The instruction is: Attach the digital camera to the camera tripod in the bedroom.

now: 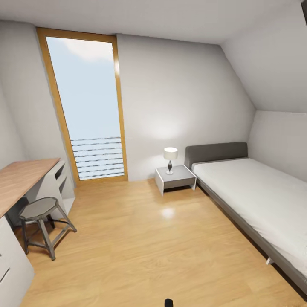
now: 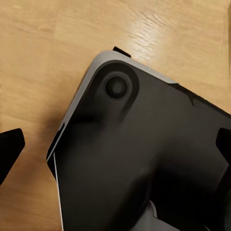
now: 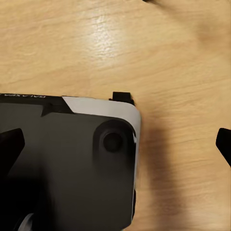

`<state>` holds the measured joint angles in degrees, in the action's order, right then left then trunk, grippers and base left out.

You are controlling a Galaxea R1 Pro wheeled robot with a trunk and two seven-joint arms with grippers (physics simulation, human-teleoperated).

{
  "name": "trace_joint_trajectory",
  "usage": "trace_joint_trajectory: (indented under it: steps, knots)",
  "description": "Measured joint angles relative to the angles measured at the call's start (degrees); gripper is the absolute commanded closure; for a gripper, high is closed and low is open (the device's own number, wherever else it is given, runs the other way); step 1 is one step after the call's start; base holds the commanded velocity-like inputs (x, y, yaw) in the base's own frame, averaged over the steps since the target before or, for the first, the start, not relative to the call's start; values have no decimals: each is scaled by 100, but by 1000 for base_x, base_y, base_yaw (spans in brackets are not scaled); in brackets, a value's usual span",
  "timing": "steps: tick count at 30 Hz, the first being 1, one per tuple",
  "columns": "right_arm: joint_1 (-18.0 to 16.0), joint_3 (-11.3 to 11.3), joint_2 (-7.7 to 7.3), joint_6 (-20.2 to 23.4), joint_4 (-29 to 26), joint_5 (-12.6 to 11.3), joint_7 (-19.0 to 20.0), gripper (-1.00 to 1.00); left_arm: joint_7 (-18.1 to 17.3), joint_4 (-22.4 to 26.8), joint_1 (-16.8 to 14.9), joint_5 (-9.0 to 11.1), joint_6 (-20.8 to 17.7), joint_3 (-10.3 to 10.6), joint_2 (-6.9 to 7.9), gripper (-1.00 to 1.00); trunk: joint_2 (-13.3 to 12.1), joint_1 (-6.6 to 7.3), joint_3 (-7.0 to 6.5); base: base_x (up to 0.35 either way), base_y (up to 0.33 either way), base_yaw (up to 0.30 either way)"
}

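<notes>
Bedroom (image 1: 170, 106) entered; bed (image 1: 256, 192), nightstand (image 1: 175, 178), desk (image 1: 21, 179) and stool (image 1: 40, 213) are noted. Digital camera and camera tripod are unlocated among these; search, pickup and attachment are judged outstanding. Left gripper (image 2: 115, 149) and right gripper (image 3: 115, 144) hang above the robot base (image 2: 144, 159), jaws wide, nothing held.

A wood floor (image 2: 53, 57) with pale grain is seen beneath the camera. Over it, the robot's base (image 2: 144, 159) is shown as a dark, flat panel with a rounded corner edged in light grey, and a round recessed black knob (image 2: 117, 87) is set near that corner. Two dark fingertips (image 2: 9, 149) of the left gripper (image 2: 115, 149) are seen at opposite edges, spread wide apart with nothing held between them.
</notes>
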<state>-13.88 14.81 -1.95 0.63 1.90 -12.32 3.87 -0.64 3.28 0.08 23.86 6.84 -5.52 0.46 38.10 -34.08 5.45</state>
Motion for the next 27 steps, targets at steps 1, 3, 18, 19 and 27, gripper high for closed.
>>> trace_joint_trajectory:
  steps: [1,3,18,19,27]
  knots:
    - [0,0,0,-1,0,0,0,-100,0,0,0,0,-1,0,0,-100,0,0,0,294,230,-245]
    - [0,0,1,-3,0,0,-1,-100,0,0,0,-1,-2,0,0,-100,0,0,0,294,230,-245]
    - [0,3,2,-28,0,0,-7,-100,0,0,0,-2,1,0,-1,-100,0,0,0,294,218,-245]
    - [0,2,2,-32,-1,0,-7,-100,0,0,0,-2,1,0,-1,-100,0,0,0,296,193,-245]
    - [0,0,2,-31,-1,0,-8,-100,0,0,0,-2,4,7,-5,-100,-1,0,0,275,198,-245]
